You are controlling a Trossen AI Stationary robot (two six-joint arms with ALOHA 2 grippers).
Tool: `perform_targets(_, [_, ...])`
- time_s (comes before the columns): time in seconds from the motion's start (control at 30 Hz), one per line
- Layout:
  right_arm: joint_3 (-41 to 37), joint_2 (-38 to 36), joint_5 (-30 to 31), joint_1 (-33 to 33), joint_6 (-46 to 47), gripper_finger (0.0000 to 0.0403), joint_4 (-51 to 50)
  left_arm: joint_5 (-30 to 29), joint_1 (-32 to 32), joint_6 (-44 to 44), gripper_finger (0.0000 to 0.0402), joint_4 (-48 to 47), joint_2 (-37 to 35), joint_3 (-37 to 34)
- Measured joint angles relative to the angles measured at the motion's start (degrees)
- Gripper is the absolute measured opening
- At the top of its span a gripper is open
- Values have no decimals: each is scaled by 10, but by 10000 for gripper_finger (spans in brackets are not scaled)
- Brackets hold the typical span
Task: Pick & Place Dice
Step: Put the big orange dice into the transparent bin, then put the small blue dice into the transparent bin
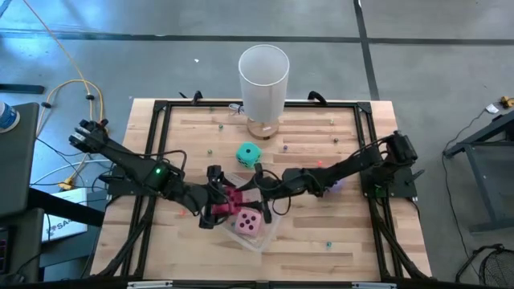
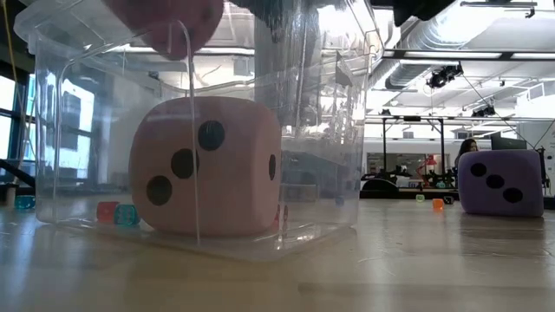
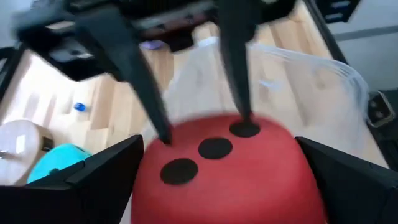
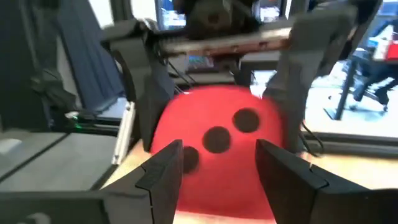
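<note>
"That clear box sits right below both pincers, with the pink die already in it. I'd lower straight down, well inside the walls, before letting go."

"Agreed. The right gripper is part open at the face of the red die. The left gripper is spread wide either side of it and is holding it."

"Soft-looking cube, rounded corners, three dark pips in a slanting row."

Crowded over clear bin: both grippers meeting around red die, pink die inside (open planks toward right edge).
</note>
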Motion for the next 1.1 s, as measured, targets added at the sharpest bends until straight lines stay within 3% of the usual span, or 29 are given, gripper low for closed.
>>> perform_targets(0.33, [-1,1,6,20,-6,192,-55,-5,5,-2,399,8,0,1])
perform_targets(0.57, [-1,-1,7,49,-134,192,-51,-9,-1,39,399,5,-20,1])
perform_targets(0.87, [-1,-54,118,109,-166,192,-100,-9,-69,-12,399,-190,-87,2])
perform_targets(1.0, [0,-64,143,131,-166,192,-103,-8,-102,12,399,-217,-91,2])
perform_targets(1.1, [-1,-62,140,140,-167,192,-109,13,-121,-31,399,-224,-91,2])
